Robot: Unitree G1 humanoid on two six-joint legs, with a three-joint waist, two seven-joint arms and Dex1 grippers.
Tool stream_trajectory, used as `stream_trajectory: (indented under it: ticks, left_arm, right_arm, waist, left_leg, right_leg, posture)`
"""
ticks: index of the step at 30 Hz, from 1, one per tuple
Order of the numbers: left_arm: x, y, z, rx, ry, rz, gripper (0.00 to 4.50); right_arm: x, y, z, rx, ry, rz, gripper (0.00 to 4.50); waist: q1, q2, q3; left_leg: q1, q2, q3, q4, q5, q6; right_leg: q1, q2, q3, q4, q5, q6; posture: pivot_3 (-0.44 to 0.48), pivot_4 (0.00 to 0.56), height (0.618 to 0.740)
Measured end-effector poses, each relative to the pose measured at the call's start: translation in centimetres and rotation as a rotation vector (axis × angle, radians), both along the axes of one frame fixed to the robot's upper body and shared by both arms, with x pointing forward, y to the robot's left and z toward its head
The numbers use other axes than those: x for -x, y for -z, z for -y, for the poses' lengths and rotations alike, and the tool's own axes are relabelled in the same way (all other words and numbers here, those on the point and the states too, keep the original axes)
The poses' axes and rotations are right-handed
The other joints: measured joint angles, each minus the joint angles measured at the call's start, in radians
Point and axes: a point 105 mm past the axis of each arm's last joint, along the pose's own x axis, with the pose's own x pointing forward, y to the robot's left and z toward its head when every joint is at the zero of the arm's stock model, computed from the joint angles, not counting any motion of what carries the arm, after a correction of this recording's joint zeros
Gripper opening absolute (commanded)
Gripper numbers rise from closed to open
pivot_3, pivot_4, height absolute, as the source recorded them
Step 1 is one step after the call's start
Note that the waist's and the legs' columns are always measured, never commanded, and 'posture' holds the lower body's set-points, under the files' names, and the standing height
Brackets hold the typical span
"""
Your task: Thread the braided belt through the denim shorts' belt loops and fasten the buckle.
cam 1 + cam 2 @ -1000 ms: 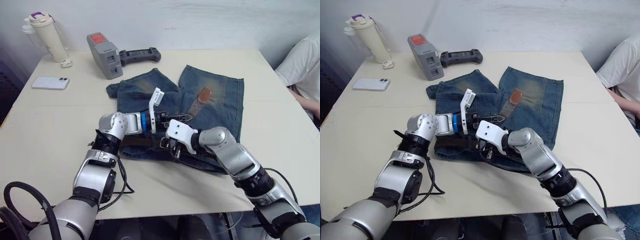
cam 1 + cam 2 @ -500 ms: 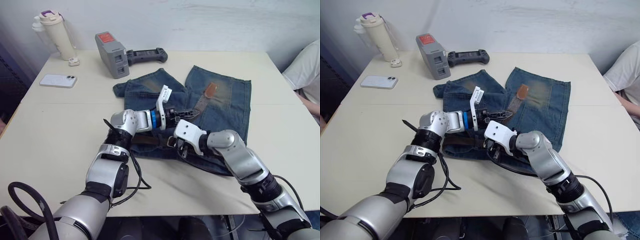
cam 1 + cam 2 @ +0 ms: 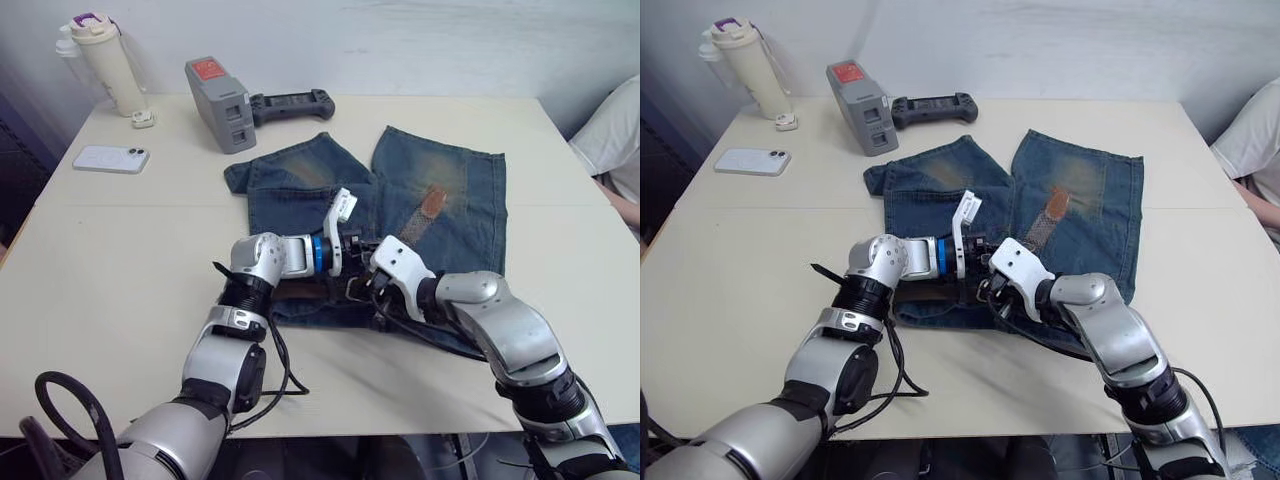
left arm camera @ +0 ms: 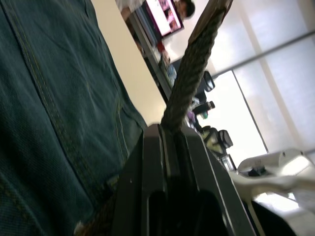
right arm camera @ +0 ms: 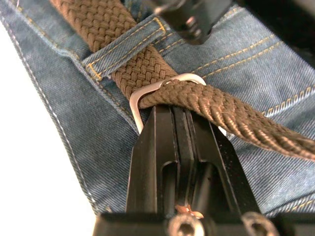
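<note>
No legible brand or writing is seen; the grey device [image 3: 219,102] at the far side of the worktop [image 3: 120,260] carries a red label whose text cannot be read. The denim shorts [image 3: 455,195] lie flat near the middle of the worktop, blue with faded yellowish-brown patches on both legs, waistband toward the robot. The braided belt [image 5: 147,69] is dark brown woven strap; in the right wrist view it passes under one of the belt loops [image 5: 125,46] on the waistband and through the buckle [image 5: 147,96], a silver metal frame. The tan tip [image 3: 433,203] is held up in the air above the right leg of the shorts. The right tool [image 5: 179,120] is closed on the buckle frame at the waistband. The left tool [image 4: 167,135] is clamped on the belt strap, just beside the right tool above the waistband. A white phone [image 3: 105,158], a bottle [image 3: 103,62] and a black controller [image 3: 292,102] sit along the far edge.
</note>
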Motion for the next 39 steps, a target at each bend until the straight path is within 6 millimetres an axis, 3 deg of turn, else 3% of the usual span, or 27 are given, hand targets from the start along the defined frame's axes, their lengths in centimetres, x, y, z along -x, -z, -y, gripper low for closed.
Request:
stream_trajectory:
  ticks: [16,24,30,39]
  left_arm:
    - [0.7,0.3,0.9,-0.021,0.042,0.005,0.0]
    - [0.7,0.4,0.8,-0.027,0.046,0.002,0.0]
    - [1.2,2.1,1.6,-0.167,0.078,0.101,0.0]
    - [2.1,3.5,2.6,-0.271,0.113,0.233,0.0]
  right_arm:
    - [1.6,-1.4,3.8,0.055,0.133,-0.07,0.04]
    - [2.5,-3.2,7.8,0.16,0.195,-0.046,0.04]
    - [2.9,-4.4,10.7,0.183,0.286,-0.022,0.04]
    - [2.9,-6.1,12.7,0.179,0.372,0.048,0.04]
  waist:
    - [-0.019,0.003,0.003]
    - [-0.027,0.004,0.004]
    - [-0.026,0.004,0.004]
    - [-0.026,0.004,0.003]
  left_leg:
    - [0.0,0.001,0.002,-0.001,0.0,0.0]
    - [0.0,0.0,0.001,-0.001,0.0,0.0]
    - [0.0,0.0,0.002,-0.001,0.0,0.0]
    - [0.0,0.0,0.002,0.0,0.0,0.0]
  right_leg:
    - [-0.002,0.0,0.0,0.0,0.0,0.0]
    - [-0.002,0.0,0.001,0.0,0.0,0.0]
    - [-0.002,0.0,0.001,-0.001,0.0,0.0]
    - [-0.002,0.0,0.002,-0.001,0.0,0.0]
  posture:
    - [0.0,0.15,0.74]
    - [0.0,0.15,0.74]
    - [0.0,0.15,0.74]
    - [0.0,0.15,0.74]
